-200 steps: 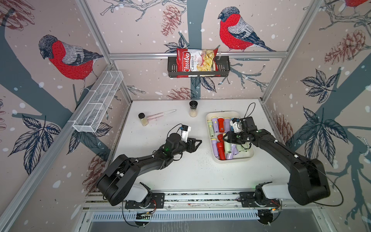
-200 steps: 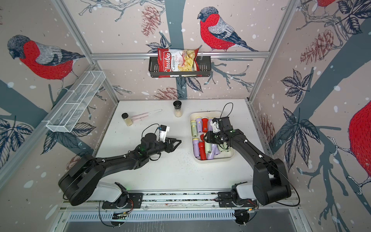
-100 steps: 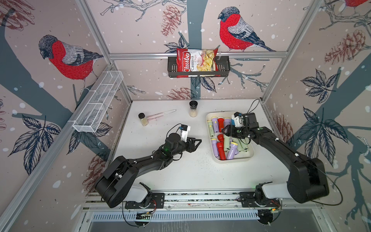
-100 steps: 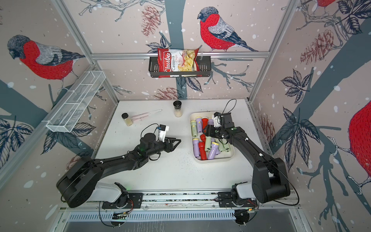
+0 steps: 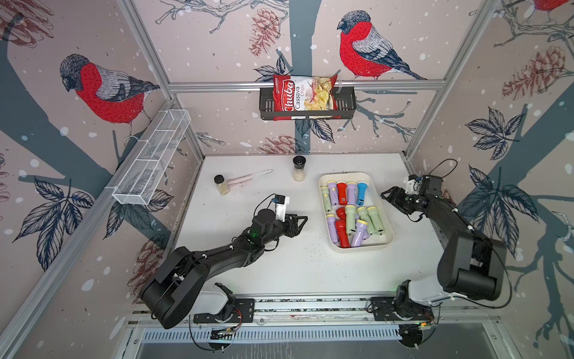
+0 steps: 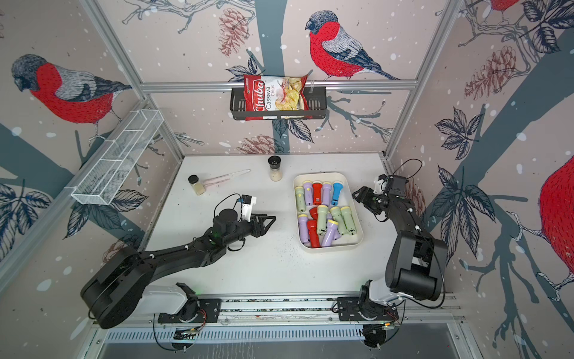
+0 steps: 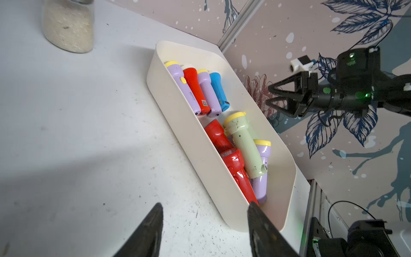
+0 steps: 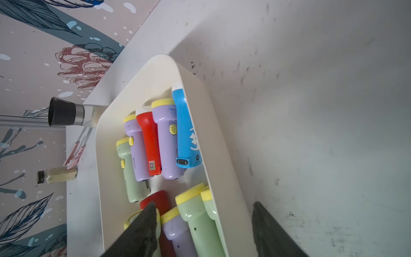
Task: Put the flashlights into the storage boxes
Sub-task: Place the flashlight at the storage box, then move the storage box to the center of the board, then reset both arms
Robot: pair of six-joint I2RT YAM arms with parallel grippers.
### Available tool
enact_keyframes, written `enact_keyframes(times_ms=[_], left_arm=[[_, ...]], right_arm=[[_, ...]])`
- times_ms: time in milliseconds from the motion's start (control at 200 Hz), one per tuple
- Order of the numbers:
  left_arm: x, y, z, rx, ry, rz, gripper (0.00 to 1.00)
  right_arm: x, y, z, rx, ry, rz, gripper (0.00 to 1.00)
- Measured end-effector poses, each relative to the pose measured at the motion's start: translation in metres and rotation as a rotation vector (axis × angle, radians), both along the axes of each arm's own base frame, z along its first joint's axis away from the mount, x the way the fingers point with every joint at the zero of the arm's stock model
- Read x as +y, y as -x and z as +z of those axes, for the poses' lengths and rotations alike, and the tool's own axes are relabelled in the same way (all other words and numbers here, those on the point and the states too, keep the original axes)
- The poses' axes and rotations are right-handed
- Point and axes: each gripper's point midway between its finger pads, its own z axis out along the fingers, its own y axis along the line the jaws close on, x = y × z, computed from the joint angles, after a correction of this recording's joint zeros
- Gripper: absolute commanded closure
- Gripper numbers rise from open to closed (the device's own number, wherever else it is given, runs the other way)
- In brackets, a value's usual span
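The cream storage box point(image 5: 360, 248) point(image 6: 332, 247) lies right of the table's middle. It holds several flashlights point(image 5: 351, 214) in lilac, pale green and red, plus a blue one point(image 5: 361, 192) point(image 8: 186, 133) at the far end. My left gripper point(image 5: 300, 227) point(image 7: 204, 203) hovers open and empty just left of the box. On the box's other side, near the right wall, my right gripper point(image 5: 392, 202) point(image 8: 204, 203) is open too, with nothing in it. In the right wrist view the box's wall point(image 8: 222, 178) shows between the jaws. I see no flashlight outside the box.
Two black-capped spice jars point(image 5: 298, 169) point(image 5: 221, 185) and a pink tool point(image 5: 248, 178) lie at the back of the table. A white mesh basket point(image 5: 152, 158) hangs on the left wall. A black basket point(image 5: 344, 102) with a chips bag hangs on the back wall.
My right gripper has opened and drawn back from over the box towards the right wall. The left arm has hardly moved.
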Motion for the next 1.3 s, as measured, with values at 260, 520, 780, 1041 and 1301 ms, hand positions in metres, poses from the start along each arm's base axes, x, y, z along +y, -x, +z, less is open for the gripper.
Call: enact_keyframes(times_ms=[260, 520, 780, 1041, 1301], left_arm=[[0.026, -0.015, 0.005, -0.011, 0.008, 0.075, 0.39], [0.056, -0.024, 0.019, -0.057, 0.004, 0.178, 0.37], [0.106, -0.046, 0.025, -0.075, -0.068, 0.367, 0.32], [0.199, -0.067, 0.049, -0.160, -0.196, 0.721, 0.13], [0.257, -0.058, 0.028, -0.192, -0.402, 0.963, 0.03]], right_arm=[[0.039, 0.002, -0.013, 0.004, -0.078, 0.103, 0.31], [0.112, 0.026, -0.015, -0.004, -0.060, 0.273, 0.32], [0.152, 0.053, 0.004, -0.029, -0.073, 0.337, 0.31], [0.062, 0.018, 0.046, -0.242, 0.069, 0.058, 0.01], [-0.026, 0.015, 0.036, -0.377, 0.298, -0.228, 0.01]])
